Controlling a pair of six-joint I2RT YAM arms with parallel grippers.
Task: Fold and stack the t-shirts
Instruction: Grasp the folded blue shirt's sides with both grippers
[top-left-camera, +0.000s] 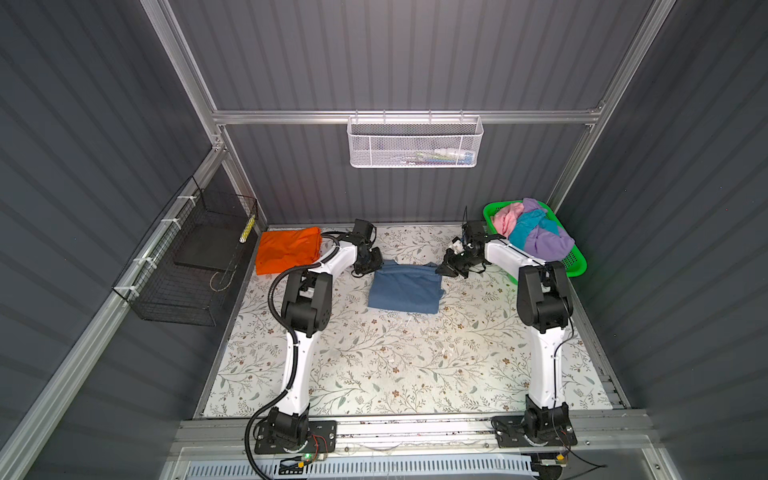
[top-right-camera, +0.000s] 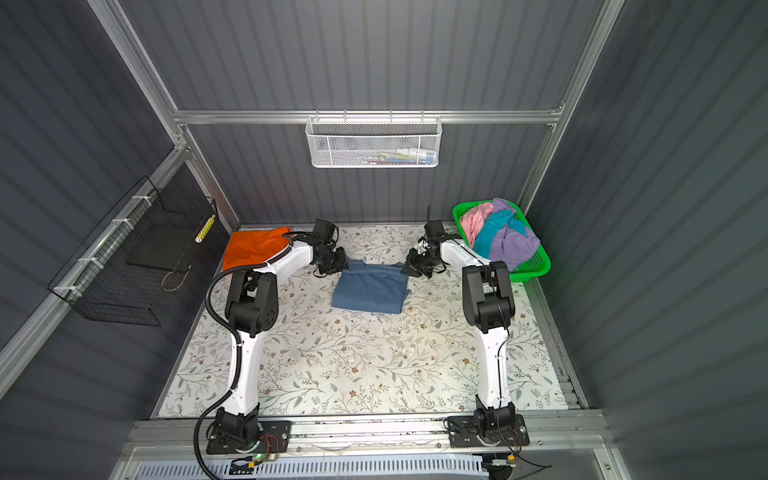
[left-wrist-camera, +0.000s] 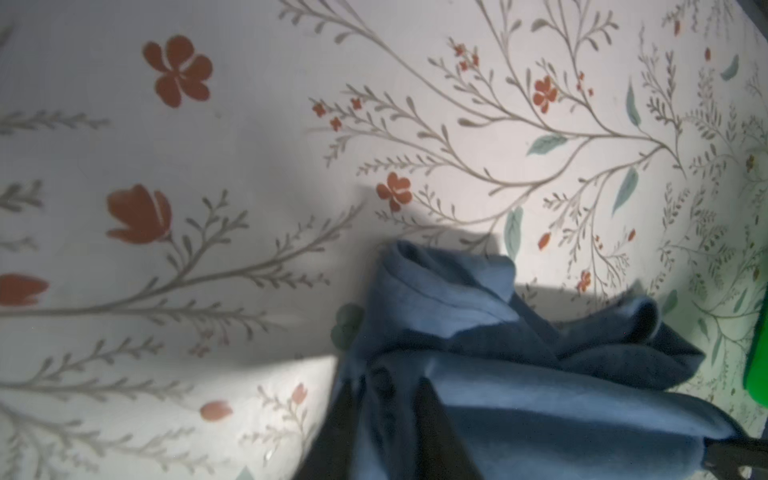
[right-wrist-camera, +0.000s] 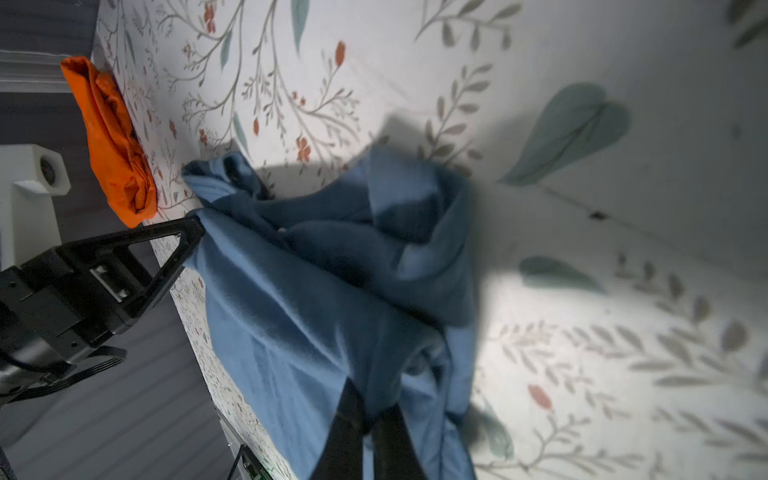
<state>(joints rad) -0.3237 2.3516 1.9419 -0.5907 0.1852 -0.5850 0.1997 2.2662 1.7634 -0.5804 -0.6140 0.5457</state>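
Note:
A dusty dark blue t-shirt (top-left-camera: 405, 286) (top-right-camera: 370, 286) lies folded on the floral table, its far edge bunched up between my two grippers. At the shirt's far left corner, my left gripper (top-left-camera: 370, 266) (left-wrist-camera: 388, 382) has its jaws apart with blue cloth (left-wrist-camera: 519, 395) lying between them. Over at the far right corner, my right gripper (top-left-camera: 446, 270) (right-wrist-camera: 372, 399) has its jaws almost together, pinching the blue cloth (right-wrist-camera: 311, 291). A folded bright orange t-shirt (top-left-camera: 288, 249) (right-wrist-camera: 112, 145) rests at the back left. Pink (top-left-camera: 509, 220), turquoise (top-left-camera: 525, 230) and lilac (top-left-camera: 546, 243) t-shirts are heaped in the basket.
The green lattice basket (top-left-camera: 575, 266) stands at the back right corner, just behind my right arm. A black wire basket (top-left-camera: 187, 266) hangs on the left wall and a white mesh basket (top-left-camera: 415, 141) on the back rail. The floral table (top-left-camera: 395, 365) stretches toward the arm bases.

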